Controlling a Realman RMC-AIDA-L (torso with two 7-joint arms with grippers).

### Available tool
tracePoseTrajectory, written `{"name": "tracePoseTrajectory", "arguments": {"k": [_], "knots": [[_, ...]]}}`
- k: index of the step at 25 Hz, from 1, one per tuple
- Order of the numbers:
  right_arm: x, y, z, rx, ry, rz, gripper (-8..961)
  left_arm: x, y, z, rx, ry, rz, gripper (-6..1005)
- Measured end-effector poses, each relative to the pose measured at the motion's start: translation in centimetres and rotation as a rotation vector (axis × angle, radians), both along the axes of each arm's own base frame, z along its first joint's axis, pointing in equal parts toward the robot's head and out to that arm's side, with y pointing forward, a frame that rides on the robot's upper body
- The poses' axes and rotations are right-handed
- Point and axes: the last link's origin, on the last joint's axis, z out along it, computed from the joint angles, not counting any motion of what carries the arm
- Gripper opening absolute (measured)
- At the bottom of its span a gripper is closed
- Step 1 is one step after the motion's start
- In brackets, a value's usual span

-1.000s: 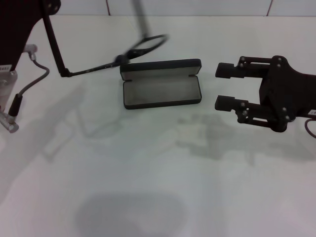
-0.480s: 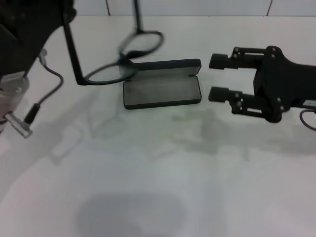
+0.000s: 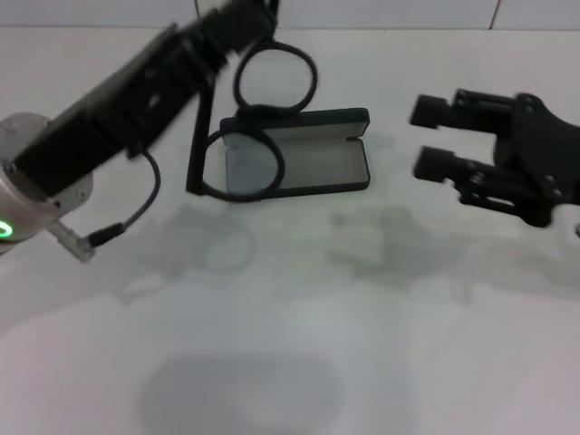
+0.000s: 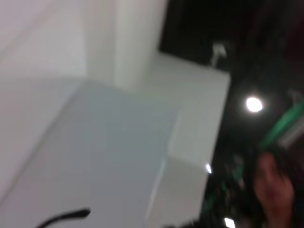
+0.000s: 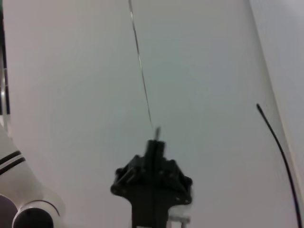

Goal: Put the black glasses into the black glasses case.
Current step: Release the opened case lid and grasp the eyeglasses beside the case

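Note:
The black glasses case [image 3: 317, 168] lies open at the table's middle back, grey lining up, with its lid [image 3: 313, 118] standing behind. My left arm reaches in from the lower left, and its gripper [image 3: 237, 20] is shut on the black glasses [image 3: 261, 113] near the top edge. The glasses hang in the air, one lens [image 3: 276, 80] above the lid and the other [image 3: 246, 165] over the case's left end. A free temple arm [image 3: 195, 136] hangs down left of the case. My right gripper [image 3: 433, 138] is open and empty, just right of the case.
A grey cable [image 3: 136, 213] loops from the left wrist above the table. A white wall runs along the table's far edge [image 3: 408, 14]. The left wrist view shows only a thin black curved tip [image 4: 66, 217] and the room beyond.
My left arm has swung right across the table, and the glasses have turned and come over the case's left end. My right gripper has drawn back a little to the right.

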Motion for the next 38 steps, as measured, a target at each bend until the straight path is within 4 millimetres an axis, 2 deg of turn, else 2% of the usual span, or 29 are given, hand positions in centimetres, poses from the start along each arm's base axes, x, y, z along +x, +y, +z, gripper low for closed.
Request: {"name": "tracePoseTrajectory", "arguments": {"k": [9, 14, 17, 28, 38], "knots": [[5.2, -2.3, 2.5, -0.013, -0.056, -0.138, 526, -0.5, 0.0, 1.1, 0.071, 0.224, -0.163, 33], [6.5, -2.6, 3.6, 0.011, -0.074, -0.176, 525, -0.6, 0.5, 1.7, 0.092, 0.320, -0.238, 33], [6.6, -2.5, 3.8, 0.016, -0.073, -0.183, 525, -0.7, 0.5, 1.5, 0.112, 0.378, -0.280, 33], [6.1, -1.5, 3.9, -0.009, -0.081, -0.210, 525, -3.6, 0.5, 0.1, 0.272, 0.522, -0.251, 32], [5.3, 0.0, 5.1, -0.069, -0.233, -0.248, 525, -4.2, 0.0, 1.0, 0.248, 0.579, -0.326, 24]]}}
